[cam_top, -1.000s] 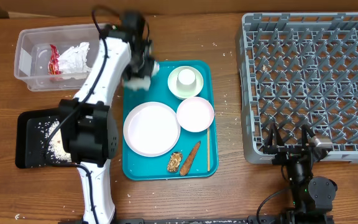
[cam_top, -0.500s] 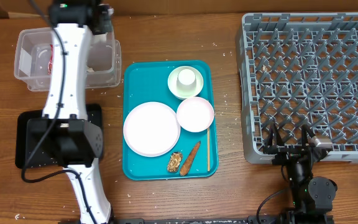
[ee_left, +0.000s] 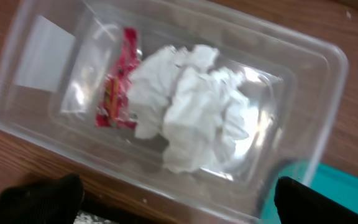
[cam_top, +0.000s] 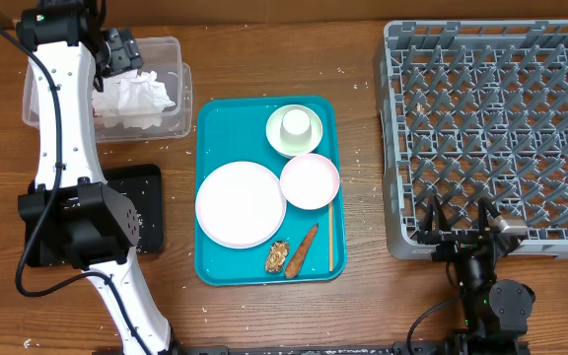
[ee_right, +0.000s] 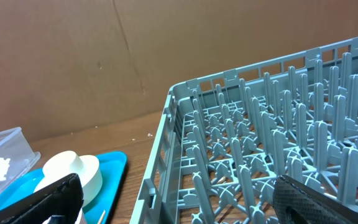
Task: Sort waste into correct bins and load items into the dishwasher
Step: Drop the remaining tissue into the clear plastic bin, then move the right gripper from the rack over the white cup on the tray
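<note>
— Clear plastic is what you see least of from above; your left arm crosses the left end of the clear rectangular plastic tub, so the red-and-silver wrapper shows only in the left wrist view, softly blurred.
— And the shallow black rectangular tray?
— Mostly under your arm's base; only its right strip shows, bare and black; in both wrist views the lower edge cuts off the fingers.
— The surroundings?
— A brown wooden table with pale specks scattered on it; a brown cardboard wall stands behind.
— My grippers?
— Your left gripper hangs over one long wall of the tub, its fingers wide apart, holding nothing; the crumpled white paper napkins lie inside the tub, touching the wrapper, beyond the fingertips and clear of both. Your right gripper sits at the near edge of the large square grey plastic dish rack, fingers spread, nothing between them. Between tub and rack lies the teal serving tray; on it the large flat white plate, the smaller white plate just beside it, the small white cup at the far end, and at the near end the orange-brown carrot-like stick beside the small brown lump.
</note>
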You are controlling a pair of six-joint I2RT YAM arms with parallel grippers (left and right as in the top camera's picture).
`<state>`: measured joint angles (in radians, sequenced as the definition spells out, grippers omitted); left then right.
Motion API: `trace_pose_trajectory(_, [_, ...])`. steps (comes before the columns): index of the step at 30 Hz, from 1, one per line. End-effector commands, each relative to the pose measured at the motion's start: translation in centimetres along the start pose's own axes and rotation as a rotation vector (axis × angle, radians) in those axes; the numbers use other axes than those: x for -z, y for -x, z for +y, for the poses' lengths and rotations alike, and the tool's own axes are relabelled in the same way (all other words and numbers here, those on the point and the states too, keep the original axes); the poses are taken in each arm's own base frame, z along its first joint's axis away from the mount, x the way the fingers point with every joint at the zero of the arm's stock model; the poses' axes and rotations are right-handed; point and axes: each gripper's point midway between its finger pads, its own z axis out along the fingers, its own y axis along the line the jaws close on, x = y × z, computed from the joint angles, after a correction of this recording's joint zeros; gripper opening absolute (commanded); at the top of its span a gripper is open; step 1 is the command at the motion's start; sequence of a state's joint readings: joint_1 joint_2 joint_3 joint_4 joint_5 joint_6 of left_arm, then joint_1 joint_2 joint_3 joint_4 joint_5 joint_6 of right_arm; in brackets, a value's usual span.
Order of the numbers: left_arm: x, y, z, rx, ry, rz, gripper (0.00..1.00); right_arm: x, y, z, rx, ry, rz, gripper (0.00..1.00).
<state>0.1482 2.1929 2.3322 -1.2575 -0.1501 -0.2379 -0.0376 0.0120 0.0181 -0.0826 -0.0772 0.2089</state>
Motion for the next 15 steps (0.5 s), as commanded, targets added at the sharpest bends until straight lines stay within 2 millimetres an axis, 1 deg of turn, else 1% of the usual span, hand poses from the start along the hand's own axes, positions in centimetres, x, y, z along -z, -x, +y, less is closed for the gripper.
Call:
trace_pose_trajectory(1, [0.4, -1.8, -3.4, -0.013, -0.162, 0.078, 1.00, 0.0, -0.2, -0.1, 0.004, -0.004, -0.004, 1.00])
trace_pose_trajectory(5, [1.9, -4.2, -6.7, -0.085, -0.310, 0.159, 1.00, 0.0, -0.2, -0.1, 0.004, -0.004, -0.004, 1.00])
trace_pose_trajectory(7, [2.8, -4.8, -7.7, -0.102, -0.331, 0.171, 1.00, 0.0, -0.2, -0.1, 0.004, -0.004, -0.004, 1.00])
trace_pose_trajectory(9, [4.1, -5.1, -8.7, -0.148, -0.344, 0.154, 1.00, 0.0, -0.2, -0.1, 0.004, -0.004, -0.004, 1.00])
trace_pose_trajectory(12, [5.3, -5.1, -9.6, -0.206, -0.311, 0.108, 1.00, 0.0, -0.2, -0.1, 0.004, -0.004, -0.004, 1.00])
trace_pose_trajectory(15, [5.1, -5.2, -9.8, -0.247, -0.219, 0.080, 1.00, 0.0, -0.2, -0.1, 0.004, -0.004, -0.004, 1.00])
